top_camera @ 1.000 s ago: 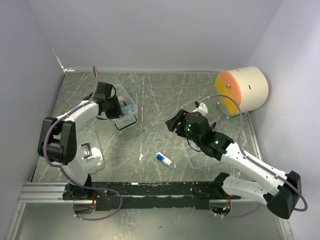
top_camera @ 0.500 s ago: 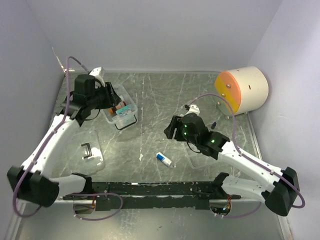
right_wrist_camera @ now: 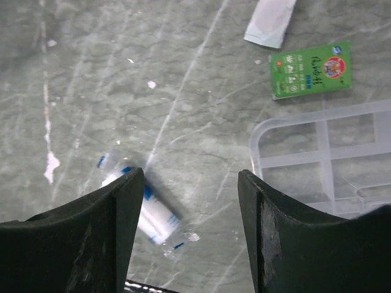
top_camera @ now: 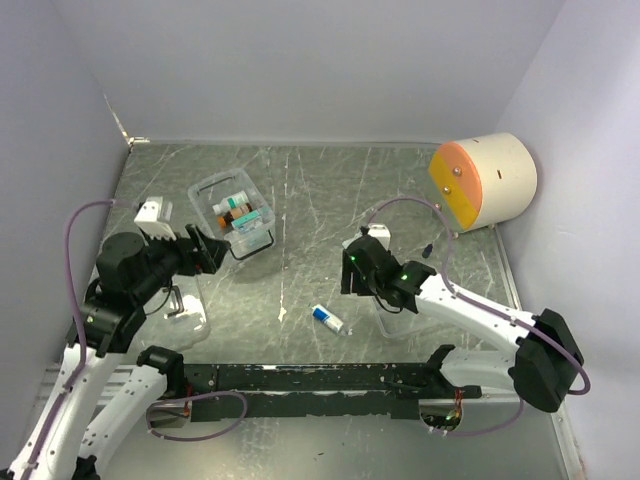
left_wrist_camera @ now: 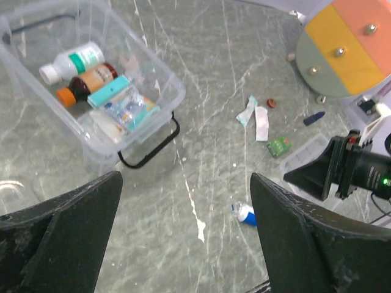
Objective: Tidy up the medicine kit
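Note:
The medicine kit [top_camera: 232,211] is a clear box standing open at the back left, with bottles and packets inside [left_wrist_camera: 91,91]. Its clear lid with the black handle [top_camera: 178,300] lies on the table at the near left. The divided tray insert [right_wrist_camera: 330,155] lies beside my right gripper [top_camera: 350,272]. A blue-and-white tube [top_camera: 327,319] lies mid-table. My left gripper [left_wrist_camera: 186,201] hangs wide open and empty, above the table in front of the kit. My right gripper [right_wrist_camera: 189,183] is open, just above the table between the tube [right_wrist_camera: 149,213] and the tray.
A large cream-and-orange cylinder [top_camera: 485,180] lies at the back right. A green packet [right_wrist_camera: 310,69], a white sachet [right_wrist_camera: 270,21] and a small dark cap [left_wrist_camera: 315,115] lie loose beyond the tray. Walls close in on three sides.
My left arm has pulled back from the kit towards the near left, and its jaws have opened wide. My right gripper has dropped slightly left and nearer, towards the tube.

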{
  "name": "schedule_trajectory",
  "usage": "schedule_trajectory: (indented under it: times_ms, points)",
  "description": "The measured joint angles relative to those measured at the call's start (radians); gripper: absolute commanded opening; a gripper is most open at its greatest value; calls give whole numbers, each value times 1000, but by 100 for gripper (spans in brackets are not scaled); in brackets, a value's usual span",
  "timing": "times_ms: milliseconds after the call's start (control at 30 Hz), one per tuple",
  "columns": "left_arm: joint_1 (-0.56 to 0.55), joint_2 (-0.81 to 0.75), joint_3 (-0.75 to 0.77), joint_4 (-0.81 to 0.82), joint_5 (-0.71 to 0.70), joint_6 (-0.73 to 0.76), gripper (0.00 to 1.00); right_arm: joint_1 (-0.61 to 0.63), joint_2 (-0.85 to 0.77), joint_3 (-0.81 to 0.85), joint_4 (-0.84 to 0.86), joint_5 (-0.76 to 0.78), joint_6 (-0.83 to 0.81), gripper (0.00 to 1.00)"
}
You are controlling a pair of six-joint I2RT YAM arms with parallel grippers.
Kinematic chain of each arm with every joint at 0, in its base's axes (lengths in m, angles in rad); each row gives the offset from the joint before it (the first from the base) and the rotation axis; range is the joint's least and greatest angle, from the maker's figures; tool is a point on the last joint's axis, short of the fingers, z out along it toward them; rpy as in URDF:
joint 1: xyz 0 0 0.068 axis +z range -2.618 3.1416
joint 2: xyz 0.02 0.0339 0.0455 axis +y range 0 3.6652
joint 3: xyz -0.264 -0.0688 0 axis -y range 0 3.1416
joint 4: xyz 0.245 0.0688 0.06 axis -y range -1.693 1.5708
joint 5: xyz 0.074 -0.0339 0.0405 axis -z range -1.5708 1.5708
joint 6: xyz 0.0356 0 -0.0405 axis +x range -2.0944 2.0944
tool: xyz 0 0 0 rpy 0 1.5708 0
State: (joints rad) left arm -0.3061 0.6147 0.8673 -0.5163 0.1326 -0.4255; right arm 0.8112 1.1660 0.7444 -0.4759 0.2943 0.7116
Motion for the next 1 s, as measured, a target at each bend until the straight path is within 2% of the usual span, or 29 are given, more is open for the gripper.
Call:
schedule_trajectory:
  times_ms: [167,300,600,800,1000]
  points:
    - [0,-118,-129,0,4,-24,95,-2,38,0,-24,15,-23,61]
    - [0,-152,-150,0,2,-27,95,-4,53,0,-30,-21,-64,61]
    - [0,-129,-150,4,6,-27,93,18,54,-10,-1,-290,-198,63]
    - [0,-93,-150,4,9,-28,94,61,56,-27,-3,-349,-226,63]
    - [0,-99,-150,3,2,-29,99,120,80,-45,-9,-352,-248,61]
